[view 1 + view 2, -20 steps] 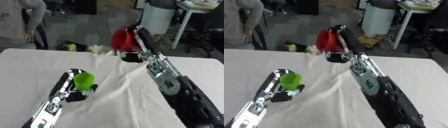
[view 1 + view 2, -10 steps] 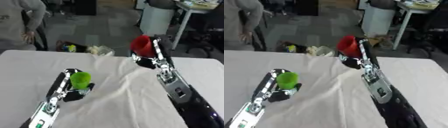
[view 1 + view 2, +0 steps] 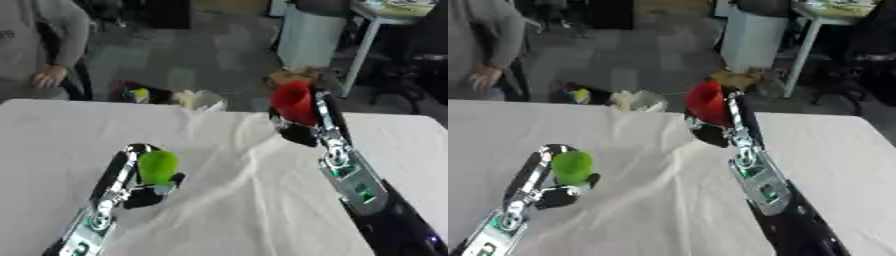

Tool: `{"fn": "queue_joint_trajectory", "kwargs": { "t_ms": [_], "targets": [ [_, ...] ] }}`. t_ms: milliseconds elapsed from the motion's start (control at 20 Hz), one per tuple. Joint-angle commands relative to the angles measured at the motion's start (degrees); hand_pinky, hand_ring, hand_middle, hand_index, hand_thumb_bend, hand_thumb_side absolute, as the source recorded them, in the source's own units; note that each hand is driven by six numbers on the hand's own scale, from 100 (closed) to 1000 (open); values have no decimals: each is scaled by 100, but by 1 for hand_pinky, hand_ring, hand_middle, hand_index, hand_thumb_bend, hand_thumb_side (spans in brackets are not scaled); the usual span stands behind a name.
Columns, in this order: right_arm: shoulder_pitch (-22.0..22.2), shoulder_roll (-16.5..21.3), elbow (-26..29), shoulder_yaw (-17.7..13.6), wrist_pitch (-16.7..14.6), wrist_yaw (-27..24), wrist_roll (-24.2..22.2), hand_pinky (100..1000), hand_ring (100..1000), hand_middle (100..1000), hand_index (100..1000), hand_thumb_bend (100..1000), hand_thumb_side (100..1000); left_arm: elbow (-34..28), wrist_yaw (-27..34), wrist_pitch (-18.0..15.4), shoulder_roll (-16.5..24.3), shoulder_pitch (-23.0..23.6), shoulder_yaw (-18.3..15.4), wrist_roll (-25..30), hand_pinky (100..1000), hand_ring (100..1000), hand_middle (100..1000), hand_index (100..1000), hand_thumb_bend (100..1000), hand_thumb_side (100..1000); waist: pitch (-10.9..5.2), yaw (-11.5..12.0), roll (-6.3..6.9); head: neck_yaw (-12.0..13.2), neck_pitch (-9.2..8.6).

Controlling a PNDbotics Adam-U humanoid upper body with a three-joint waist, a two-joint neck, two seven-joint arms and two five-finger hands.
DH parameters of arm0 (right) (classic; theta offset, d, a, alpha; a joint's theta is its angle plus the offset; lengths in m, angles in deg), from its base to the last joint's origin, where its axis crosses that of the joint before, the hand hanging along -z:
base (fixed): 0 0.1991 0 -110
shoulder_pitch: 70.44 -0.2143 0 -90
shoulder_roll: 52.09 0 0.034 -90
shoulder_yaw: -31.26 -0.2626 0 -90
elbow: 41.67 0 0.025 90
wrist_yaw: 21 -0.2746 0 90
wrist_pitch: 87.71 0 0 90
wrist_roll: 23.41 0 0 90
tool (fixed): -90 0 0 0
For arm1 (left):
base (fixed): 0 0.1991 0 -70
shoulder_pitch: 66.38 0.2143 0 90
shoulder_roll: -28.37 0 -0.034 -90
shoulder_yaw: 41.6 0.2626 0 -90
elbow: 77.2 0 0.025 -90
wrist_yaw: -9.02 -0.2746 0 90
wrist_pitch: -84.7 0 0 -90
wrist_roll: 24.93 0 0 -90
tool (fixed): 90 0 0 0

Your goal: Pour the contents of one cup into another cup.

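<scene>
My right robot hand [image 3: 297,131] curls round the red cup [image 3: 291,101], raised over the worktop's [image 3: 219,200] far edge. My left robot hand [image 3: 149,187] grips the green cup [image 3: 158,167] nearer the left edge. The cups are well apart; tipping now would spill onto the cloth.

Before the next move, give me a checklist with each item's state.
1. Right hand holds the red cup: ok.
2. Left hand holds the green cup: ok.
3. Red cup lifted off the table: ok, it sits high near the far edge.
4. Red cup above the green cup: not ok, they are well apart, red to the right and farther back.
5. Green cup's mouth facing up: cannot tell.
6. Red cup's contents: cannot tell, its inside does not show.
</scene>
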Motion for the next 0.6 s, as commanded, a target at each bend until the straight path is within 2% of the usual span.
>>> {"fn": "queue_joint_trajectory", "kwargs": {
  "t_ms": [50,100,200,300,600],
  "targets": [
    [-64,122,104,-28,-8,-98,6,445,363,421,613,100,100,167,-197,-182,12,-109,-96,-154,317,426,518,711,780,441,-78,-16,10,-10,-72],
    [-45,116,103,-25,-6,-138,-3,444,363,421,614,100,100,222,-257,-221,10,-101,-104,-187,363,472,567,755,849,468,-75,-18,9,-11,-72],
    [14,94,81,-11,-10,-248,-37,443,362,420,614,100,100,316,-386,-286,7,-74,-119,-253,407,509,605,791,947,498,-73,-19,8,-13,-72],
    [77,62,42,-4,-31,-367,-59,442,362,420,615,100,100,366,-476,-341,-1,-42,-138,-310,445,541,630,807,1000,510,-72,-15,13,-16,-68],
    [282,-73,-213,-42,-148,-733,-21,438,361,420,614,100,100,194,-461,-444,53,77,-210,-308,505,591,680,825,1000,581,-65,6,58,-52,-60]
  ]
}}
